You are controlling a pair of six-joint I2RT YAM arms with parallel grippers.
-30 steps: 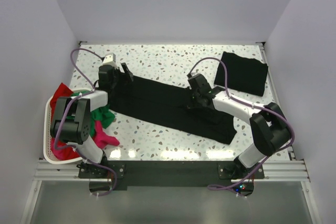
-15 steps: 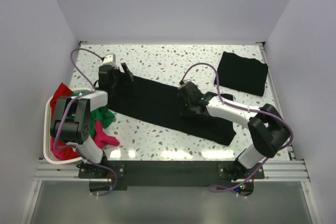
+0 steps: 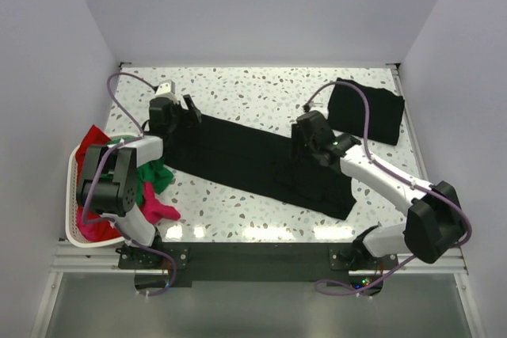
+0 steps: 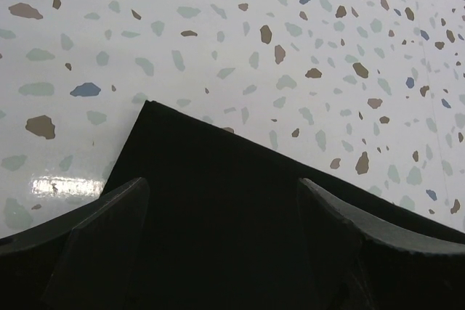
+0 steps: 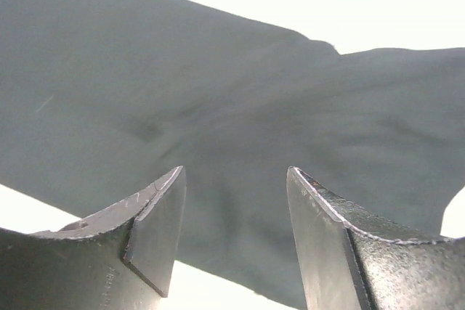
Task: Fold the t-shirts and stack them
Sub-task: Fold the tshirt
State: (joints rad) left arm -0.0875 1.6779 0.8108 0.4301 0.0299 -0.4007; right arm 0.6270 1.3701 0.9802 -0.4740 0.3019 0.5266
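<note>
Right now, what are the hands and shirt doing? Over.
Left hand open over shirt corner. Right hand open above shirt, nearer its other end. Shirt flat on table, ungripped. Nothing blocking.

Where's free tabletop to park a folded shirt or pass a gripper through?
Free: the far table strip between the left gripper and the folded black t-shirt; also the near strip in front of the spread black t-shirt. Crowded: by the basket, and around the right gripper.
</note>
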